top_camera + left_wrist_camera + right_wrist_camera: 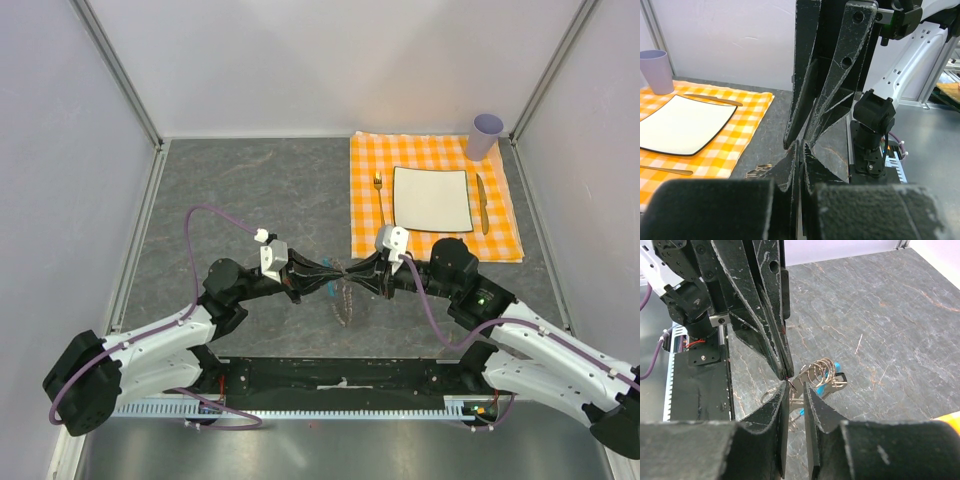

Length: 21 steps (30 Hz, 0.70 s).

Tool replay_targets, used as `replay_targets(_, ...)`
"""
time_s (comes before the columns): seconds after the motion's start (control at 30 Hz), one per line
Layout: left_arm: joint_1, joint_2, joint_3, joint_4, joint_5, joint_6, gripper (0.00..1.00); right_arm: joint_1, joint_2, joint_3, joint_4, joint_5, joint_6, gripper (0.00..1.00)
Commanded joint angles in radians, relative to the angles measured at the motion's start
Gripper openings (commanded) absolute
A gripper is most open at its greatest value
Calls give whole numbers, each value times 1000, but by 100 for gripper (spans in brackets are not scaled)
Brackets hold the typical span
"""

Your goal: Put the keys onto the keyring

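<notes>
Over grey table (250,190), keyring (821,372) (blue-tagged) hangs between left gripper (801,146) and right gripper (796,389).

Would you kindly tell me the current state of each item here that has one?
left hand, shut beside the rings.
right hand, fingers slightly apart with metal between; grip unclear.
keyring, bunched between both hands.
plate, empty, flat on the checked cloth.
cup, upright.
fork, lying left of plate.
knife, lying right of plate.
</notes>
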Motion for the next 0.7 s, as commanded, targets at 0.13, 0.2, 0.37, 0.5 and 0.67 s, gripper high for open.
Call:
replay_targets(0.13, -2, -19, 12, 67, 21, -27, 2, 5, 23, 58, 38, -63, -33, 15)
replay_targets(0.2, -4, -21, 13, 67, 23, -25, 2, 5, 32, 56, 38, -79, -36, 11)
replay_targets(0.37, -4, -34, 12, 43, 6, -18, 2, 5, 44, 75, 0, -80, -50, 0)
replay_targets(0.5, -2, -79, 27, -127, -61, 22, 15, 4, 61, 171, -124, -45, -86, 0)
replay_targets(0.67, -2, -156, 19, -273, -139, 88, 38, 5, 100, 266, -269, 0, -83, 0)
